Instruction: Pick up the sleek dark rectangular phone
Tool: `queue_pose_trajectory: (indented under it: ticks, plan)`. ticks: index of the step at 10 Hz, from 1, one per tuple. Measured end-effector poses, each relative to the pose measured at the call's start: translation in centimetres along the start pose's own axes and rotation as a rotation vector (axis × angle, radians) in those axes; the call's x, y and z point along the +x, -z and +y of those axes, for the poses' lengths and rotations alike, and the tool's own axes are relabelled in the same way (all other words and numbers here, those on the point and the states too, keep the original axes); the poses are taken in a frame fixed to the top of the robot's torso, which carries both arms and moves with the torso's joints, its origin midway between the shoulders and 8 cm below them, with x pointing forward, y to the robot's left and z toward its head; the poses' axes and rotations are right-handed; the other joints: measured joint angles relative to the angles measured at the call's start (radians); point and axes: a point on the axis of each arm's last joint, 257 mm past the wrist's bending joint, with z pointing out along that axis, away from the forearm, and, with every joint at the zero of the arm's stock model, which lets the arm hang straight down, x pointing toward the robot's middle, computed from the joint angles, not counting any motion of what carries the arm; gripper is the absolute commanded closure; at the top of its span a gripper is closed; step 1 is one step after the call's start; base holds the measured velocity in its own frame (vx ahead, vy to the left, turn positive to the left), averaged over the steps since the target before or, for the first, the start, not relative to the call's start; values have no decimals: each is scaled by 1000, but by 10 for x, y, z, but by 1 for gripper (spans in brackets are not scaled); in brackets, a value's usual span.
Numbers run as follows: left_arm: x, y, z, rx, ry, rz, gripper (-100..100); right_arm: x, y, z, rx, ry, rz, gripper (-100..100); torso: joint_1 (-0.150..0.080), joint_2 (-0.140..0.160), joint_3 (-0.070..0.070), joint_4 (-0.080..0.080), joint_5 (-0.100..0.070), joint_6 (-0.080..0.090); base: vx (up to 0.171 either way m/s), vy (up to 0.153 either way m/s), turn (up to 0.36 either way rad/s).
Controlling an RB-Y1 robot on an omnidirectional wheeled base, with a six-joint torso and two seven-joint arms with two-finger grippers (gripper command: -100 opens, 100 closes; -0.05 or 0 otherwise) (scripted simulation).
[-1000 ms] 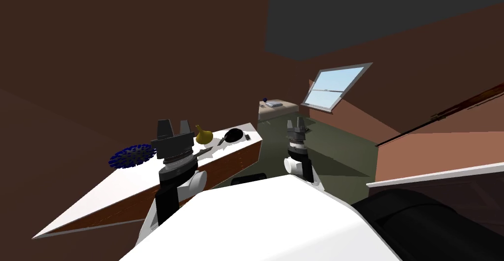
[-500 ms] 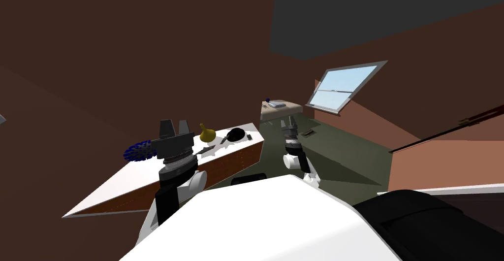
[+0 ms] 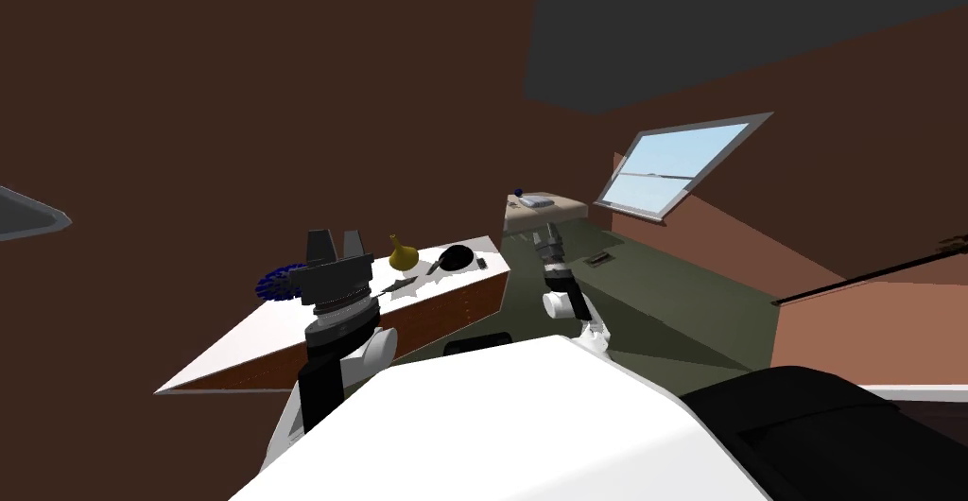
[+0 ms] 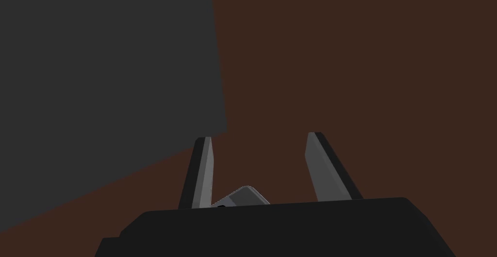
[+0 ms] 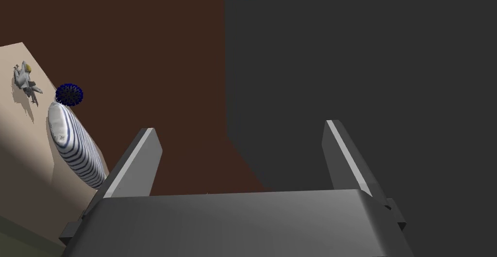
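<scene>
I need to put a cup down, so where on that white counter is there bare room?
The near stretch of the white counter, from its pointed corner up to the blue spiky disc, looks bare. The far end is crowded: a yellow gourd, a black pan, a grey utensil and the small dark phone near the edge.

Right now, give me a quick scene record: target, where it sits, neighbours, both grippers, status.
target: small dark phone
location: lying flat near the far corner of the white-topped table
neighbours: black pan right beside it; yellow gourd and blue spiky ball further along the table
left gripper: open, empty, fingers pointing up, short of the phone
right gripper: open, empty, off the table's end, aimed toward the beige table
status: phone not yet grasped
</scene>
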Motion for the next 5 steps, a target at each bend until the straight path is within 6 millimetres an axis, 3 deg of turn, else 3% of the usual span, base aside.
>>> queue_pose_trajectory:
  ticks: [5]
  plan:
    - [0,0,0,0,0,0,0,-2,-19,-49,134,-122,4,-100,0,0,0,0,0,0,3,-2,82]
